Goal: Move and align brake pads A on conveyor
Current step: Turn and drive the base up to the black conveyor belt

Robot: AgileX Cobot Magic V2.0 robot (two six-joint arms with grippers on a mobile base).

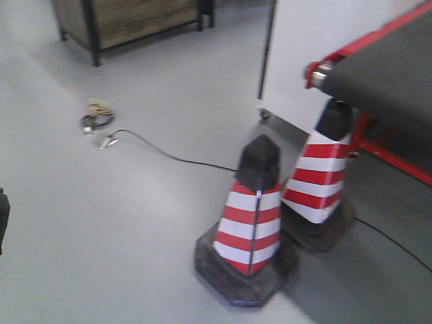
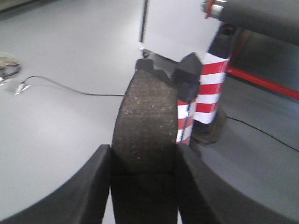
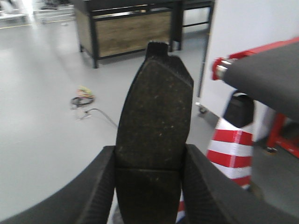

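Observation:
My left gripper (image 2: 144, 161) is shut on a dark-grey brake pad (image 2: 148, 116) that stands lengthwise between the fingers, its notched black backing at the far end. A second brake pad (image 3: 155, 116), its thin centre groove showing near the fingertips, is clamped in my right gripper (image 3: 149, 161). The conveyor (image 1: 391, 67) is the dark belt on a red frame at the upper right of the front view; its end also shows as the conveyor (image 3: 266, 79) in the right wrist view and the conveyor (image 2: 261, 16) in the left wrist view. Neither gripper appears in the front view.
Two red-and-white traffic cones (image 1: 251, 216) (image 1: 322, 179) stand on the grey floor beside the conveyor's end. A black cable (image 1: 169, 154) runs across the floor to a small coil (image 1: 96, 119). A wooden cabinet (image 1: 128, 17) and a white panel (image 1: 324, 40) stand behind.

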